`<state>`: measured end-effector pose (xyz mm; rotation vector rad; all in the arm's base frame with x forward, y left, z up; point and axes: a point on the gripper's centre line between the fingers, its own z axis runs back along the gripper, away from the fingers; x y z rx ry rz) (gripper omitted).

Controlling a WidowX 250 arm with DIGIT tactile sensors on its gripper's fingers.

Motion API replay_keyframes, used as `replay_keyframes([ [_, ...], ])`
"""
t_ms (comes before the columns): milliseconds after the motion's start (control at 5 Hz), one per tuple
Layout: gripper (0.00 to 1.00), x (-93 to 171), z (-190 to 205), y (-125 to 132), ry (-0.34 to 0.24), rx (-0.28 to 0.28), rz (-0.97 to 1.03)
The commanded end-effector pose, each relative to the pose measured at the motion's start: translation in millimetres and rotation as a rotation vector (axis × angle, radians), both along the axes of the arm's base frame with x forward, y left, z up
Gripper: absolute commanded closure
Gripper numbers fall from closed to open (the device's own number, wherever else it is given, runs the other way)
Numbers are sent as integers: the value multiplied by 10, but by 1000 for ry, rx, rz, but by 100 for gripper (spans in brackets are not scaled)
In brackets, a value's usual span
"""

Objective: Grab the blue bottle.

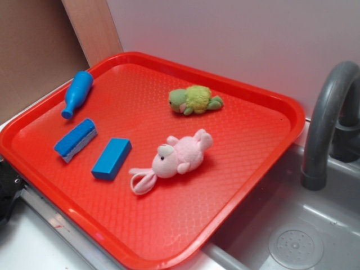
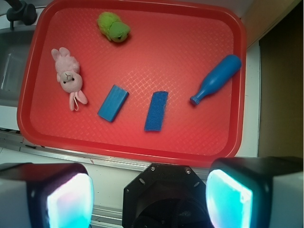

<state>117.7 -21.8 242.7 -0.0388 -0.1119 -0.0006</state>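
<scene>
The blue bottle lies on its side at the far left corner of the red tray, neck pointing toward the tray's front edge. In the wrist view the blue bottle is at the right of the tray, neck pointing down-left. My gripper hangs high above the counter, short of the tray's near rim and well away from the bottle. Its two fingers stand wide apart with nothing between them. In the exterior view only a black part shows at the left edge.
On the tray also lie a flat blue block, a blue-and-white sponge, a pink bunny and a green plush. A grey faucet and sink stand to the tray's right.
</scene>
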Motion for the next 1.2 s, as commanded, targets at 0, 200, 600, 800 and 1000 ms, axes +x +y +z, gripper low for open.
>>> replay_keyframes([
  [0,0,0,0,0,0,0,0],
  [200,0,193,-65,253,32,-109,252],
  [600,0,455,-299,727,28,-156,676],
  [800,0,563,-636,897,14,-59,820],
  [1000,0,644,-865,979,-23,-52,863],
])
